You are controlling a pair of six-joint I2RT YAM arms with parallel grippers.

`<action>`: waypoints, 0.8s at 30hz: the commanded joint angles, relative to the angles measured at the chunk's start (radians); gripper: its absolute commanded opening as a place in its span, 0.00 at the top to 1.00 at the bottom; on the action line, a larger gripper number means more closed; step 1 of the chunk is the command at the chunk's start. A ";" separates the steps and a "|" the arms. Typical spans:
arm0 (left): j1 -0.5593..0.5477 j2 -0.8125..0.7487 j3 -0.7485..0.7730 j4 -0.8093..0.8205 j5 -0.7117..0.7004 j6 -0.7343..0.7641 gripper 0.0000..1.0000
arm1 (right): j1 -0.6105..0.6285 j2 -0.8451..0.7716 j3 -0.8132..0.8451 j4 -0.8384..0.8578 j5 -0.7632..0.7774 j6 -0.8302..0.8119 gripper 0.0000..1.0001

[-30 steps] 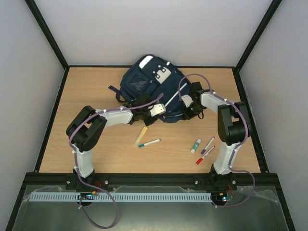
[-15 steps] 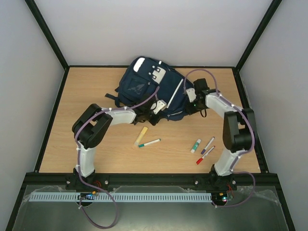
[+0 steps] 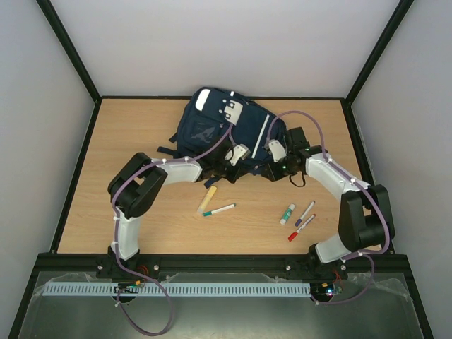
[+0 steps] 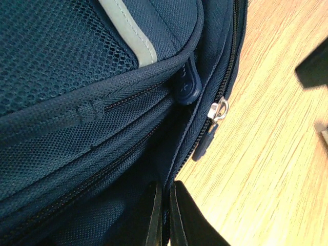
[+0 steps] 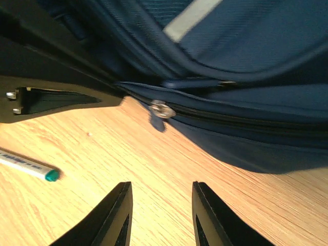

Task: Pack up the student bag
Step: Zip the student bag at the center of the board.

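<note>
Right end effector (image 5: 161,186) shifted nearer, released; left end effector (image 4: 165,188) clenched on student bag (image 3: 206,131).

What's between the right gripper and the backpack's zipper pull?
Only bare wooden table: in the right wrist view, the open right gripper faces the silver zipper pull on the backpack with nothing in the way.

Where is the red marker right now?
In the top view the red marker lies on the right half of the table, beside the purple marker, nearer the arm bases than the student bag.
</note>
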 commanded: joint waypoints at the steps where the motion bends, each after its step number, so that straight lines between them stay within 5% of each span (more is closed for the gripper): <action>1: -0.029 0.024 0.047 0.048 0.109 -0.054 0.97 | 0.033 0.022 -0.019 0.027 -0.052 0.030 0.67; 24: -0.058 0.008 0.060 0.061 0.131 -0.111 0.96 | 0.159 0.142 0.000 0.236 0.237 0.136 0.66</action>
